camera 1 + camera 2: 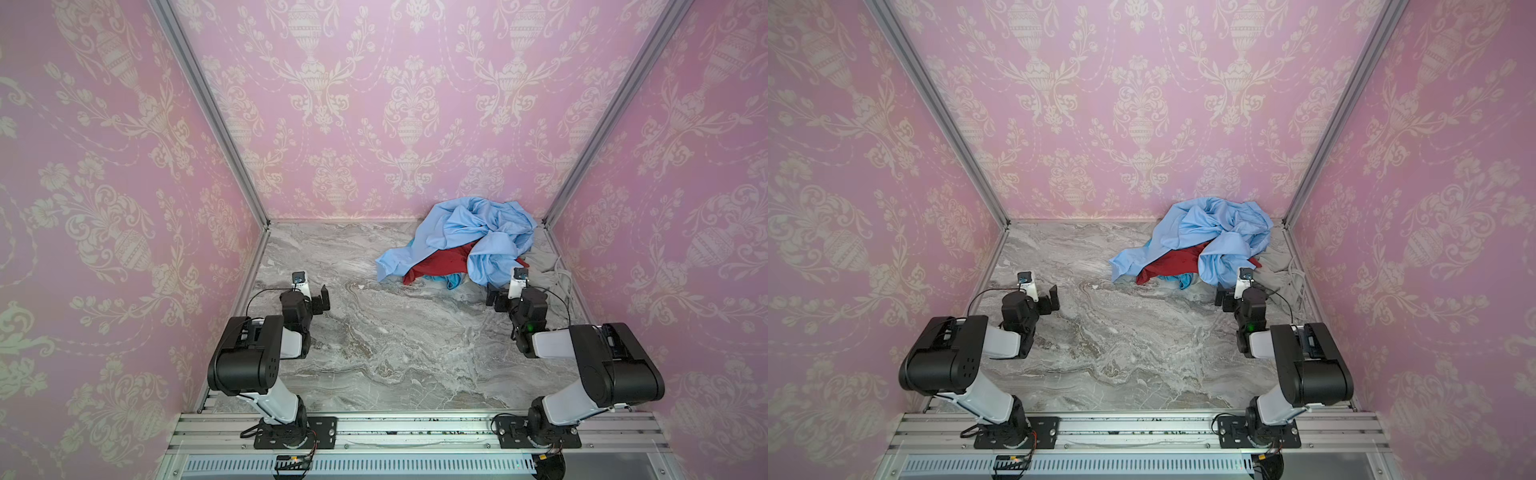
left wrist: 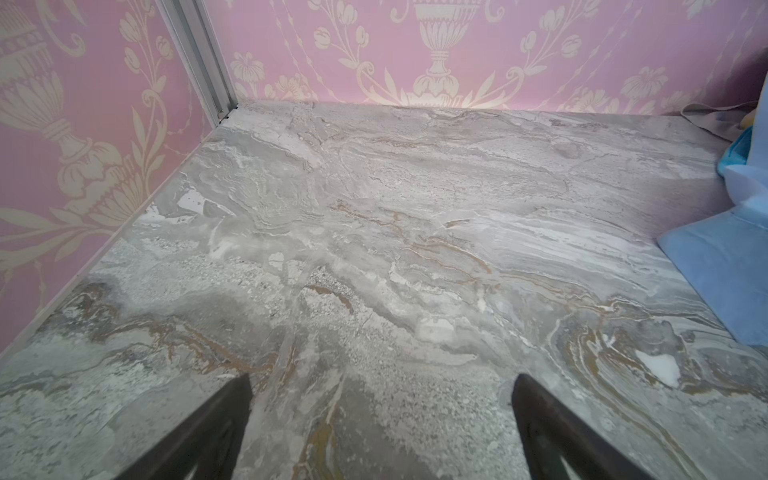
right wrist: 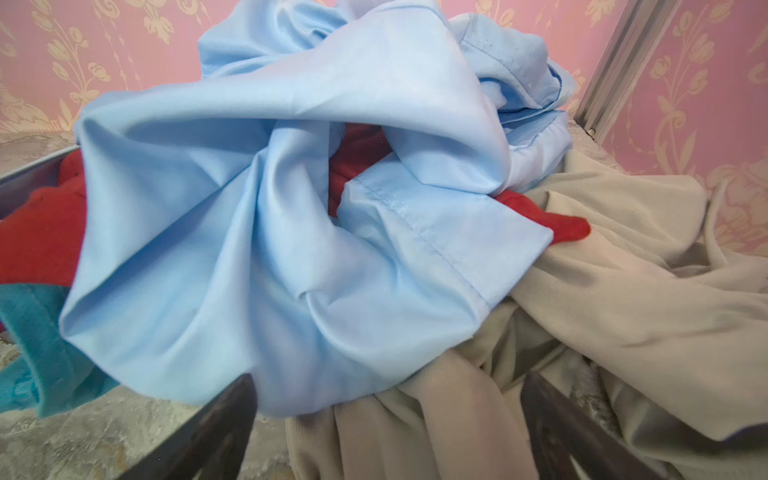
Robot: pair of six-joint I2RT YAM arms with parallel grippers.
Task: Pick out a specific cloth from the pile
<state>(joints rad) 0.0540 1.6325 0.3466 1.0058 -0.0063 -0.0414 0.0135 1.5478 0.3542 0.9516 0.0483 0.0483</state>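
Pile (image 1: 461, 237) of cloths in far right corner.
Turquoise cloth (image 1: 454, 281) peeking out low at near edge, under red cloth (image 1: 440, 264); left gripper (image 2: 381, 415) and right gripper (image 3: 386, 415) both spread wide, empty.

Three walls papered in pink with a cream damask of urns, flowers and beaded swags close the space: the back wall (image 1: 407, 104), the left wall (image 1: 83, 208) and the right wall (image 1: 685, 208), joined at the rear corners by a left aluminium post (image 1: 208, 108) and a right aluminium post (image 1: 611, 108). The bench (image 1: 374, 332) they enclose has a grey marble-look top with pale streaks and thin brown veins, softly and evenly lit. Along its front edge runs a grooved aluminium rail (image 1: 415, 428), and beyond that a grey slotted duct (image 1: 374, 463).
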